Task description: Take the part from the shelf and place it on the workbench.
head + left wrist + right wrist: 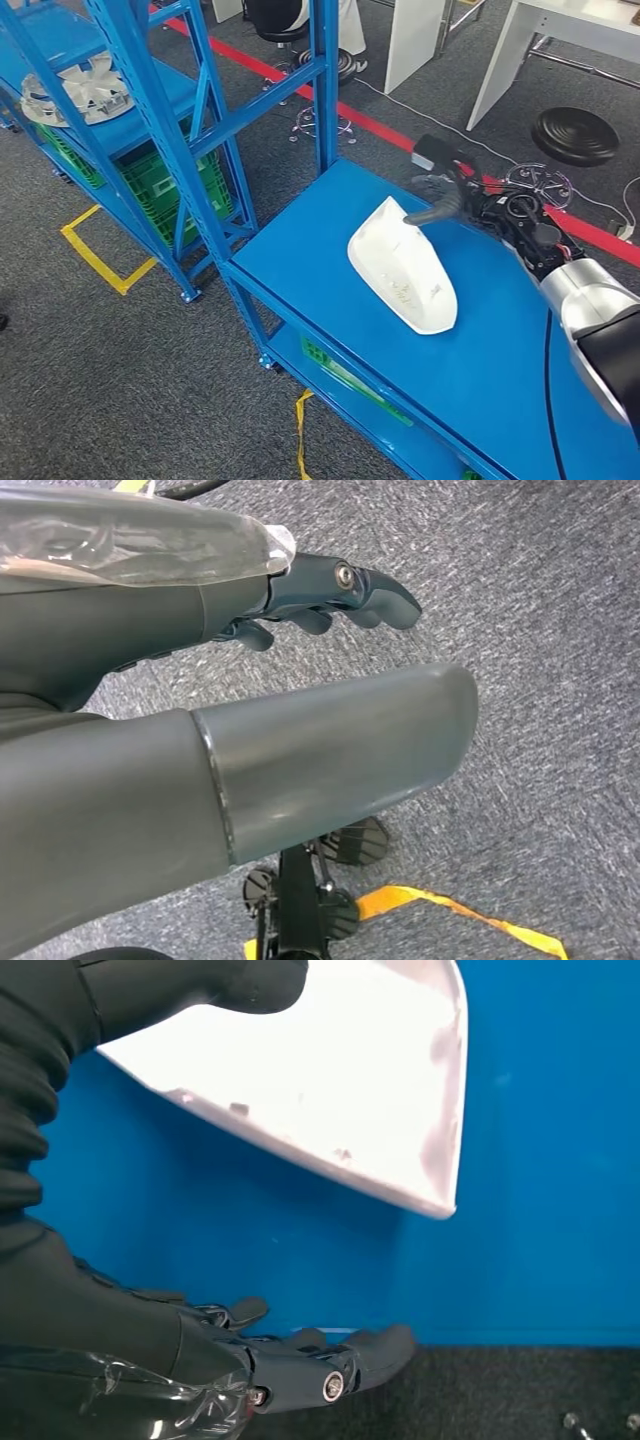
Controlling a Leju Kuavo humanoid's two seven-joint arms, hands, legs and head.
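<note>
Head view looks forward and down from high over the blue table (pixel 483 370). Right wrist view sits close behind the right hand (pixel 226 1350), sharing the table and white part (pixel 402 265) with it. Left wrist view faces grey carpet (pixel 528 600) beyond the left hand (pixel 332 590).

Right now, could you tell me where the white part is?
In the head view the white part lies on the blue workbench, just left of the right hand.

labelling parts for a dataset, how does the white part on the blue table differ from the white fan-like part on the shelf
The white part is a smooth, closed shell; the fan-like part is round with separate blades. The shell lies on the blue table beside the right hand; the fan lies on the shelf, far from it. Both are white.
</note>
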